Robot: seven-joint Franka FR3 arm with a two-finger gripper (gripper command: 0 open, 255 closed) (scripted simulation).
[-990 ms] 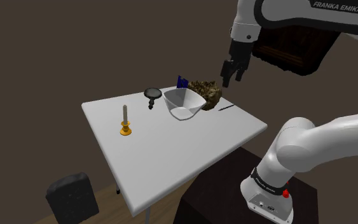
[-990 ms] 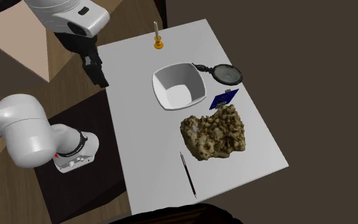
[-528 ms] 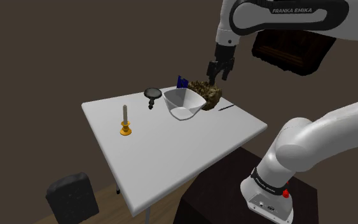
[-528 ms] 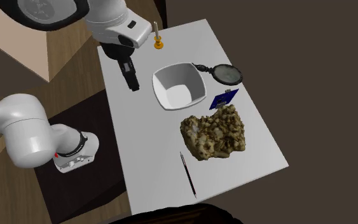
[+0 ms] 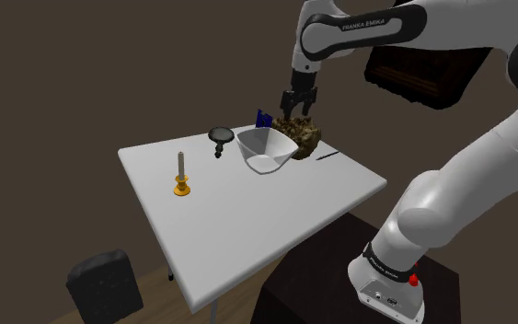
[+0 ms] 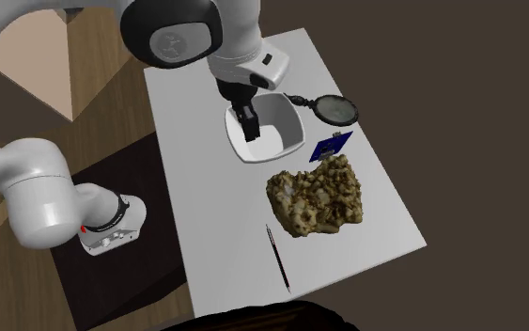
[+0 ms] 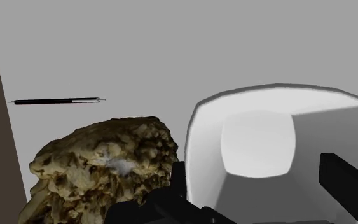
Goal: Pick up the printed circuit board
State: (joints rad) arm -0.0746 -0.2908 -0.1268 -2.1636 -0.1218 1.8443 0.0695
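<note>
The white table (image 5: pixel 247 216) stands on a wooden floor (image 5: pixel 154 283) before dark walls (image 5: pixel 63 74), the gripper (image 5: pixel 297 101) spread open above it.

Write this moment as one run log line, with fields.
stage: pre-grasp | hand: open, empty, above white bowl | blue circuit board: on table beside rock, untouched

Small blue circuit board (image 6: pixel 332 145) just beside the brown rock (image 6: pixel 316 196)

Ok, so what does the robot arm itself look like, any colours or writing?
The arm is glossy white with rounded links and dark bands at the joints. One dark band carries white FRANKA EMIKA lettering. The gripper is all black, and a red spot sits near the base.
</note>
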